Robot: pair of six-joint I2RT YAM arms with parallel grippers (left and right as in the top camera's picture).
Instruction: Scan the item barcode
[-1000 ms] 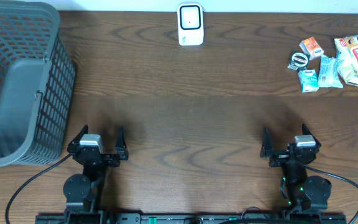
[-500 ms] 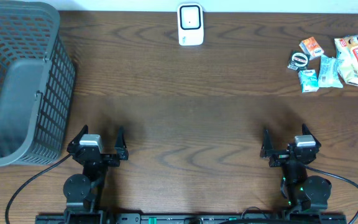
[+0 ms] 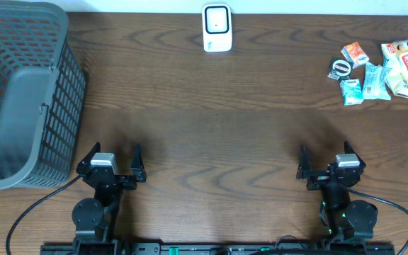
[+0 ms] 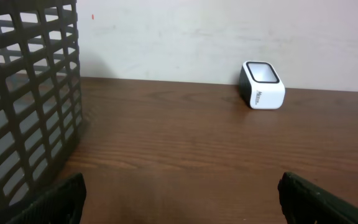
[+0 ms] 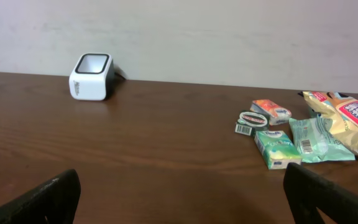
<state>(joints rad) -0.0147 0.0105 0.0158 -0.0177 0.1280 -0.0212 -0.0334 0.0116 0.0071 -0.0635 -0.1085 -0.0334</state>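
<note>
A white barcode scanner (image 3: 217, 28) stands at the table's far middle edge; it also shows as the scanner (image 4: 263, 85) in the left wrist view and the scanner (image 5: 92, 76) in the right wrist view. Several small packaged items (image 3: 379, 71) lie in a cluster at the far right, among them a green box (image 5: 278, 149), a teal pouch (image 5: 316, 138) and a yellow snack bag (image 5: 353, 121). My left gripper (image 3: 112, 164) rests open near the front left with nothing between its fingers. My right gripper (image 3: 326, 164) is open and empty at the front right, well short of the items.
A large dark grey mesh basket (image 3: 20, 92) fills the left side of the table, and its wall (image 4: 23, 99) shows close by in the left wrist view. A pale wall (image 5: 197, 31) runs behind the table's far edge.
</note>
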